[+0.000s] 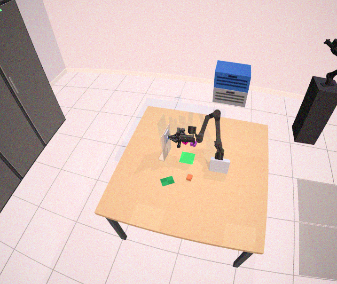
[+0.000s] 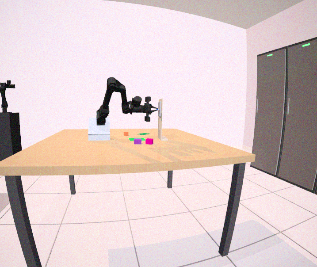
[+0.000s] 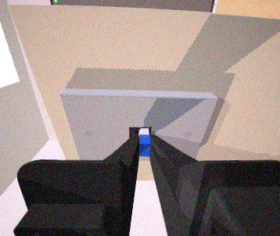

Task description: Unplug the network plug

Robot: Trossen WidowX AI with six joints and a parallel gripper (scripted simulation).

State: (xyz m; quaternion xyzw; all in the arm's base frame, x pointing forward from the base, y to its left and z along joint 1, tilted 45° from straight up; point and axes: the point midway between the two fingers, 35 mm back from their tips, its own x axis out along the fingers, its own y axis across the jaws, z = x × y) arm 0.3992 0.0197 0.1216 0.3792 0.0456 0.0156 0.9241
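Observation:
The upright panel (image 1: 165,150) (image 2: 160,129) (image 3: 112,35) stands on the table and bears a grey socket plate (image 3: 104,117). The blue plug (image 3: 145,145) sits at the plate's dark opening (image 3: 133,132), its pale front end in the opening. My gripper (image 1: 168,138) (image 2: 157,109) (image 3: 143,139) is level, facing the panel, and shut on the plug, one finger above and one below. The thin tab is hidden behind the finger at the left in the wrist view. The bright green marked square (image 1: 187,158) (image 2: 133,139) lies on the table between the panel and the arm's base.
A magenta block (image 1: 185,143) (image 2: 149,141) and a purple block (image 2: 137,141) lie near the square, below the arm. An orange block (image 1: 189,177) (image 2: 125,133) and a darker green patch (image 1: 167,180) (image 2: 143,133) lie on the square's other side.

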